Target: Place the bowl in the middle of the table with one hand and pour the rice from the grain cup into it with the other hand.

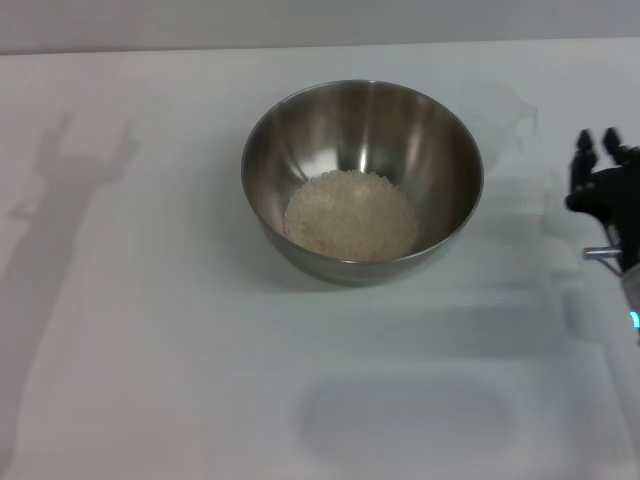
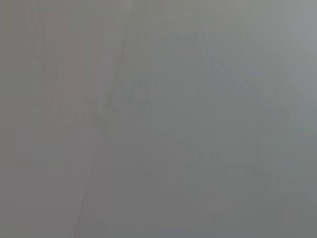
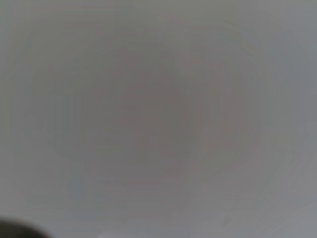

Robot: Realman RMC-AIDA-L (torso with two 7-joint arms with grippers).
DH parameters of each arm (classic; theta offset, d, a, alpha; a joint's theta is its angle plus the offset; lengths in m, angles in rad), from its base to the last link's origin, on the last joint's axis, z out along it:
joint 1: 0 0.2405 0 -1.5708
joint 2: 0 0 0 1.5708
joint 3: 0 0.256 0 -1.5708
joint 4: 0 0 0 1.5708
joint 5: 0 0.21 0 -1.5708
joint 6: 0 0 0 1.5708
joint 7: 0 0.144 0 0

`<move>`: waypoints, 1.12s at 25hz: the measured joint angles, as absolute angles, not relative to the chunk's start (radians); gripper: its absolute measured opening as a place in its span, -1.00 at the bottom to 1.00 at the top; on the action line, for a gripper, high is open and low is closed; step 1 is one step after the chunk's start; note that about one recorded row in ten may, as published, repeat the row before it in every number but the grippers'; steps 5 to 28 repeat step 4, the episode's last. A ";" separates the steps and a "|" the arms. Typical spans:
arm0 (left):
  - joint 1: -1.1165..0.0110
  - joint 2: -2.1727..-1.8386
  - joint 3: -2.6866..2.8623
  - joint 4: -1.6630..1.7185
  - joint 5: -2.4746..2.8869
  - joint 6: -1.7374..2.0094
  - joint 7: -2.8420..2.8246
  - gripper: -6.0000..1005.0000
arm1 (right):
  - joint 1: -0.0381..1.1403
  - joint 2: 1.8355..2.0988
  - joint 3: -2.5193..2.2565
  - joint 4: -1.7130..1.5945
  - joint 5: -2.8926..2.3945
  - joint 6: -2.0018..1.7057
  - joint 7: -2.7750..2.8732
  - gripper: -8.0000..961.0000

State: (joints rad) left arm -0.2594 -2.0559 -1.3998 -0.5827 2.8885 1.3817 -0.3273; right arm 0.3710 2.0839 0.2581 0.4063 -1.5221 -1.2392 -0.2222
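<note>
The steel bowl [image 1: 362, 180] stands in the middle of the white table [image 1: 150, 330] in the head view. A pile of off-white rice [image 1: 350, 215] lies in its bottom. The clear grain cup [image 1: 506, 120] stands on the table just right of the bowl's far rim and looks empty. My right gripper [image 1: 598, 148] is at the right edge of the head view, right of the cup and apart from it, open and empty. My left gripper is out of view; only its shadow [image 1: 70, 170] falls on the left of the table. Both wrist views show only blank pale surface.
The table's far edge [image 1: 320, 48] runs along the top of the head view. A faint rounded shadow [image 1: 410, 415] lies on the table in front of the bowl.
</note>
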 joint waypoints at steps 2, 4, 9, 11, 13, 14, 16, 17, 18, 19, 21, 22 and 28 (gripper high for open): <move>-0.263 -2.058 -1.399 -0.576 2.888 1.378 -0.319 0.72 | 0.352 2.085 0.263 0.407 -1.520 -1.349 -0.222 -0.51; -0.264 -2.058 -1.399 -0.574 2.888 1.375 -0.318 0.72 | 0.352 2.084 0.263 0.406 -1.520 -1.385 -0.222 -0.51; -0.264 -2.058 -1.399 -0.574 2.888 1.375 -0.318 0.72 | 0.352 2.084 0.263 0.406 -1.520 -1.385 -0.222 -0.51; -0.264 -2.058 -1.399 -0.574 2.888 1.375 -0.318 0.72 | 0.352 2.084 0.263 0.406 -1.520 -1.385 -0.222 -0.51; -0.264 -2.058 -1.399 -0.574 2.888 1.375 -0.318 0.72 | 0.352 2.084 0.263 0.406 -1.520 -1.385 -0.222 -0.51; -0.264 -2.058 -1.399 -0.574 2.888 1.375 -0.318 0.72 | 0.352 2.084 0.263 0.406 -1.520 -1.385 -0.222 -0.51; -0.264 -2.058 -1.399 -0.574 2.888 1.375 -0.318 0.72 | 0.352 2.084 0.263 0.406 -1.520 -1.385 -0.222 -0.51; -0.264 -2.058 -1.399 -0.574 2.888 1.375 -0.318 0.72 | 0.352 2.084 0.263 0.406 -1.520 -1.385 -0.222 -0.51; -0.264 -2.058 -1.399 -0.574 2.888 1.375 -0.318 0.72 | 0.352 2.084 0.263 0.406 -1.520 -1.385 -0.222 -0.51; -0.264 -2.058 -1.399 -0.574 2.888 1.375 -0.318 0.72 | 0.352 2.084 0.263 0.406 -1.520 -1.385 -0.222 -0.51; -0.264 -2.058 -1.399 -0.574 2.888 1.375 -0.318 0.72 | 0.352 2.084 0.263 0.406 -1.520 -1.385 -0.222 -0.51; -0.264 -2.058 -1.399 -0.574 2.888 1.375 -0.318 0.72 | 0.352 2.084 0.263 0.406 -1.520 -1.385 -0.222 -0.51; -0.264 -2.058 -1.399 -0.574 2.888 1.375 -0.318 0.72 | 0.352 2.084 0.263 0.406 -1.520 -1.385 -0.222 -0.51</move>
